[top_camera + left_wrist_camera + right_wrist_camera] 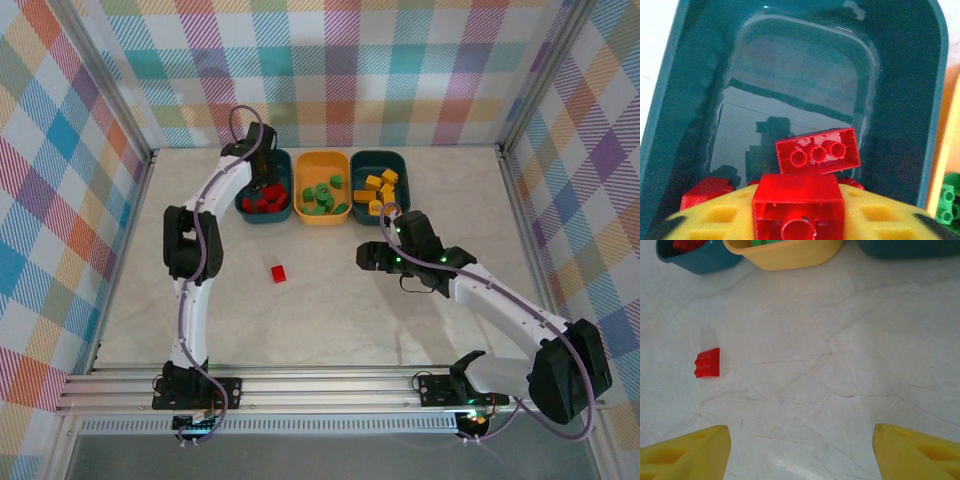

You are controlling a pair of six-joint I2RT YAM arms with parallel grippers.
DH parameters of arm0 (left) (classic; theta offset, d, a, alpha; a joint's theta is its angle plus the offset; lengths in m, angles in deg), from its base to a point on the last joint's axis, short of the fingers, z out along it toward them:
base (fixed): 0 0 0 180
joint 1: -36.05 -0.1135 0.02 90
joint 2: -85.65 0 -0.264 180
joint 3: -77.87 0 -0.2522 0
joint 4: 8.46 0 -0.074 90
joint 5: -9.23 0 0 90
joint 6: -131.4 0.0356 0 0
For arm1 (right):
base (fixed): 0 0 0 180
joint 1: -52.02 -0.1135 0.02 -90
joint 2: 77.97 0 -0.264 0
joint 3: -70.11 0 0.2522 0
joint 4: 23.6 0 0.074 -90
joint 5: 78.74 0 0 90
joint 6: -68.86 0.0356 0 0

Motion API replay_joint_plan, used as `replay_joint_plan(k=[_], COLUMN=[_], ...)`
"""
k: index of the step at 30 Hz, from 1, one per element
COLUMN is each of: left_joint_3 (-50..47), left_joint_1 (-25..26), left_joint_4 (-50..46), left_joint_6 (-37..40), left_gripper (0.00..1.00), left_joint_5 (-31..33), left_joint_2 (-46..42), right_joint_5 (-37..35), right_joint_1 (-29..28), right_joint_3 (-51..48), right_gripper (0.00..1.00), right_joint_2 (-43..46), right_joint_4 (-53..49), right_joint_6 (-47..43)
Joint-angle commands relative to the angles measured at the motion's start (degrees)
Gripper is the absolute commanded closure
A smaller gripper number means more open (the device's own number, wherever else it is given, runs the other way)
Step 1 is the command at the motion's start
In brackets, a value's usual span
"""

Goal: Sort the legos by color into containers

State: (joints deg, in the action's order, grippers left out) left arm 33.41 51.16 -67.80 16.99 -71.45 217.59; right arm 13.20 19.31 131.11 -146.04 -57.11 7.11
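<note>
Your left claw [799,195] hangs inside the left teal bin [900,100], pinching a held red brick [799,212] just above a tilted red brick [817,151], with the bin walls close on both sides. Your right claw [800,429] is spread wide over the bare bench [850,365]. A loose red brick [708,363] lies to its left, well apart from the bins' near edges, with open room all round.

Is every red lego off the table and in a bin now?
No, one red lego lies loose on the table, well short of the left teal bin.
</note>
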Motion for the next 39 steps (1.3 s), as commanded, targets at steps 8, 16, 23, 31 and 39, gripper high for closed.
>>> replay_joint_plan(k=[8, 16, 23, 31, 39], left_joint_3=[-5.54, -43.81, -55.31, -57.0, -54.15], left_joint_1=[0.37, 11.07, 16.84, 17.84, 17.84], left_joint_4=[-2.78, 7.83, 10.22, 10.98, 11.16], left_joint_6=[0.18, -10.89, -15.48, -15.71, -13.34], left_gripper=[0.26, 0.22, 0.27, 0.35, 0.77], left_joint_5=[-4.11, -4.17, -6.04, -3.93, -1.91], left_joint_2=[-11.35, -29.37, -28.3, -26.67, -26.89], right_joint_5=[-1.19, 0.82, 2.15, 2.18, 2.29], right_joint_1=[-0.34, -0.38, -0.41, -0.43, -0.43], right_joint_3=[1.65, 1.34, 0.76, -1.88, -0.51], right_gripper=[0.24, 0.24, 0.24, 0.24, 0.25], right_joint_2=[3.56, 1.11, -1.62, -1.97, -2.41], right_joint_4=[-2.75, -0.29, 0.99, 2.48, 1.65], right_joint_6=[-0.63, -0.19, -0.2, 1.46, 0.95])
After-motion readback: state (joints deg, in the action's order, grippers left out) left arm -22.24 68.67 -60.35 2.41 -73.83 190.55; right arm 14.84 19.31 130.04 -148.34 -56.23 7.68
